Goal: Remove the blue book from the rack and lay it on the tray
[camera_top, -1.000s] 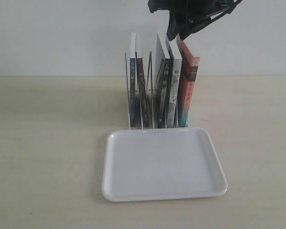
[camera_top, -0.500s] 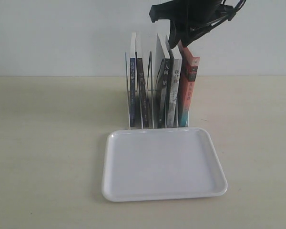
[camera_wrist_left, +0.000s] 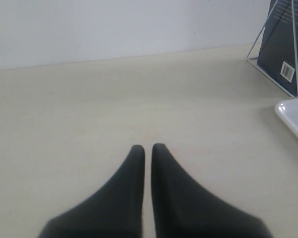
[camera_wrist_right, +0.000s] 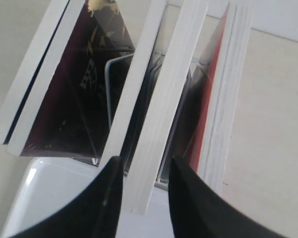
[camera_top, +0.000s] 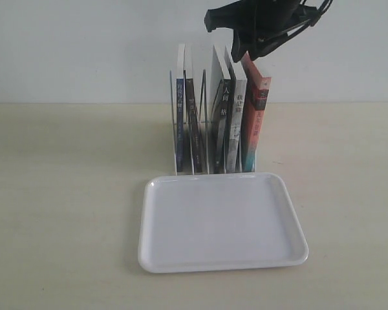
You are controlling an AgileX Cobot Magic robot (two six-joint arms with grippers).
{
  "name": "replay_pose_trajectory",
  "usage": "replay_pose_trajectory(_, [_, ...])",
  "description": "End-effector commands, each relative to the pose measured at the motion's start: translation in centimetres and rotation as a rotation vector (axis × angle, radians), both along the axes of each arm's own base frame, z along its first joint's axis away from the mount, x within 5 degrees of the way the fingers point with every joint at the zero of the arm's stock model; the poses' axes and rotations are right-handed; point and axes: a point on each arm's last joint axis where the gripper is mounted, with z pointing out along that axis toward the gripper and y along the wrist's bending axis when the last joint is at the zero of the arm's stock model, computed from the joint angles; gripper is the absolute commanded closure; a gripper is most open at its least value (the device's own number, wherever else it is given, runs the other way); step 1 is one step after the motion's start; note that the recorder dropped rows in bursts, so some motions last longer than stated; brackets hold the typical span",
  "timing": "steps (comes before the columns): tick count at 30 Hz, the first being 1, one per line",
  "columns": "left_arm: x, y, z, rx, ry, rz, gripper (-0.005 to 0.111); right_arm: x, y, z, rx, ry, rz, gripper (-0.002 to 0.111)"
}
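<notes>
The silver wire rack (camera_top: 204, 97) stands behind the white tray (camera_top: 223, 258) and holds several upright books. The blue book (camera_top: 180, 123) is the leftmost one, with a blue spine. Its dark blue back cover with a barcode (camera_wrist_left: 278, 49) shows in the left wrist view. My right gripper (camera_top: 242, 48) hovers over the right-hand books, well apart from the blue book (camera_wrist_right: 32, 74). It (camera_wrist_right: 141, 171) is open, its jaws either side of a white-spined book's page edge (camera_wrist_right: 164, 114). My left gripper (camera_wrist_left: 148, 148) is shut on nothing, low over bare table.
A red-orange book (camera_top: 255, 123) leans at the rack's right end, next to the white-spined books (camera_top: 236, 116). A dark-covered book (camera_top: 191, 126) stands right beside the blue one. The tray's corner (camera_wrist_left: 294, 116) lies close to the rack's wire foot (camera_wrist_left: 268, 39).
My right arm has shifted a little above the tops of the right-hand books. Books, rack and tray stay where they were.
</notes>
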Motion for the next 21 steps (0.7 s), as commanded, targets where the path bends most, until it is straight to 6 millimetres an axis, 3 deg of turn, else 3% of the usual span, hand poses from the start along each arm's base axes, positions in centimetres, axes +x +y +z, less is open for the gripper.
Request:
replay_pose_trajectory(1, [0.0, 0.0, 0.2, 0.001, -0.019, 0.001, 0.102, 0.1, -0.2, 0.2, -0.004, -0.018, -0.012, 0.077])
replay_pose_trajectory(21, [0.0, 0.0, 0.2, 0.001, -0.019, 0.001, 0.102, 1.1, 0.3, -1.3, 0.017, -0.014, -0.021, 0.077])
